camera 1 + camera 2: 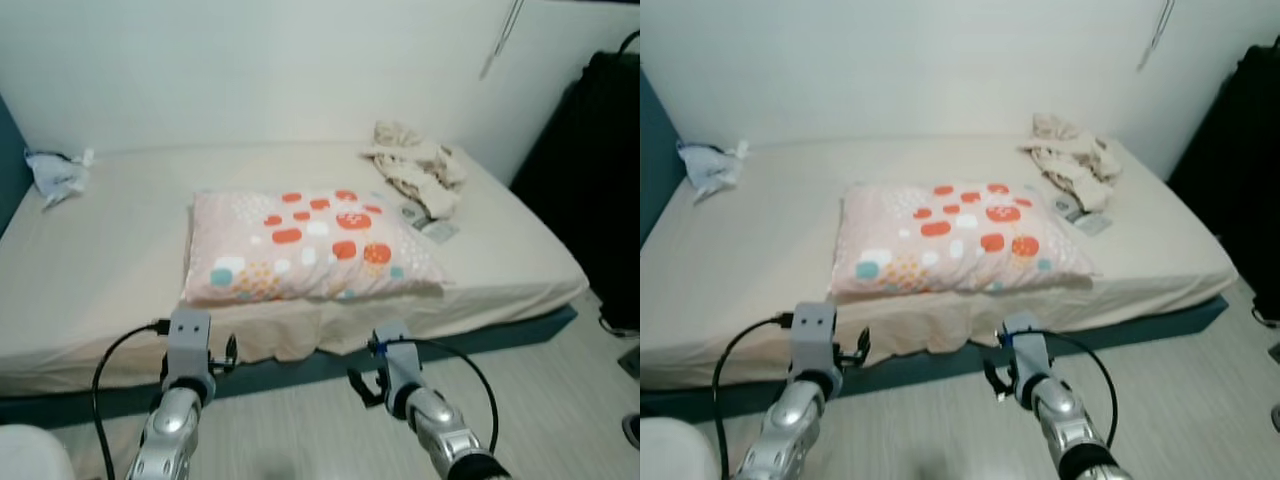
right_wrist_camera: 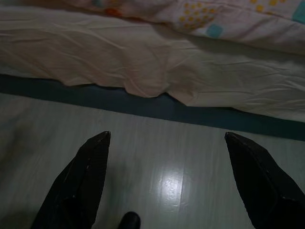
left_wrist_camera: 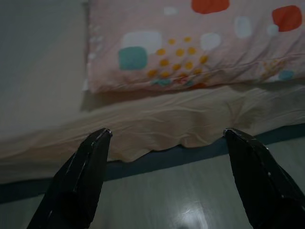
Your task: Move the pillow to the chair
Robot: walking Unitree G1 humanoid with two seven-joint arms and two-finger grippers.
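Crumpled cloth (image 1: 415, 165) lies beside pillow (image 1: 305, 245).

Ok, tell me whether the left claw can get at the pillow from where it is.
Probably yes. The left claw is open and faces the pillow, which lies near the bed edge with nothing between them. It hangs over the floor, so it must reach forward.

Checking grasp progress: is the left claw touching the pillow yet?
Apart. The left wrist view shows the open left claw short of the pillow, with bed sheet between.
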